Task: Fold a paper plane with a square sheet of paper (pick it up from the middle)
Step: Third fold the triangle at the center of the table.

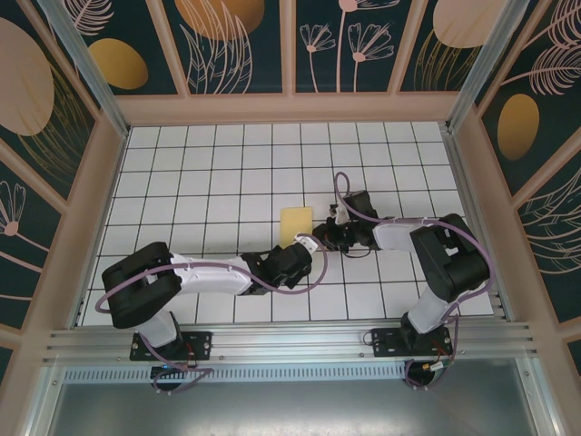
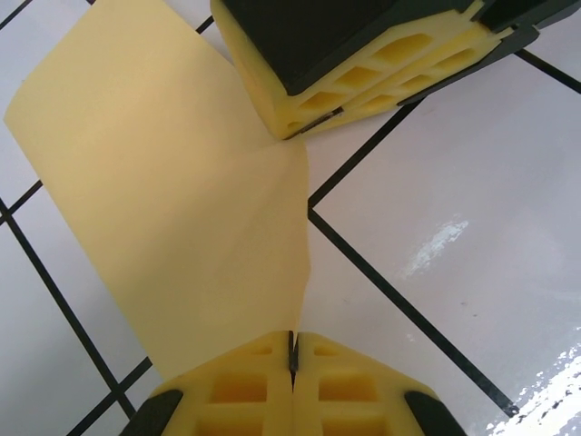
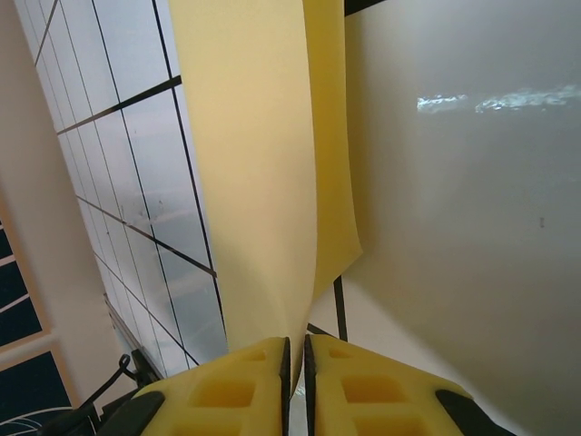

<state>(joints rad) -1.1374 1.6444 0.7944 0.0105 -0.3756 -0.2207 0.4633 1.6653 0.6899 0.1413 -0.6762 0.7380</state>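
- The left end effector (image 2: 292, 363) lies low over the white gridded bench (image 1: 209, 173), a little left of centre. Its yellow foam pads (image 2: 245, 386) are pressed fully together, and they pinch the near edge of the square sheet of paper (image 2: 172, 200).
- The pale yellow sheet is between the two end effectors, near the middle of the bench. In the left wrist view it spreads up and to the left from the pinch. Most of it lies flat across the black grid lines, and a soft ridge runs toward its far corner.
- The right end effector (image 3: 296, 359) is just right of the sheet, facing the left one. Its pads are almost together, with only a thin slit between them. The paper's edge runs into that slit, but it does not yet have a hold on the sheet. In its own wrist view the paper rises away in two overlapping layers, like a fold not yet pressed flat.
- The step in hand appears to be forming or setting a fold while the left end effector holds the sheet and the right one is about to close on it.
- To do it well, the left pinch should stay firm so the sheet cannot slide.
- The two layers should line up edge to edge before any pressing, because a skewed crease would spoil the dart's symmetry.
- The right end effector should let go only when the paper is slack, so the thin sheet is not dragged or torn.
- Once both hold the sheet, any pull between them should be gentle and along the fold line.
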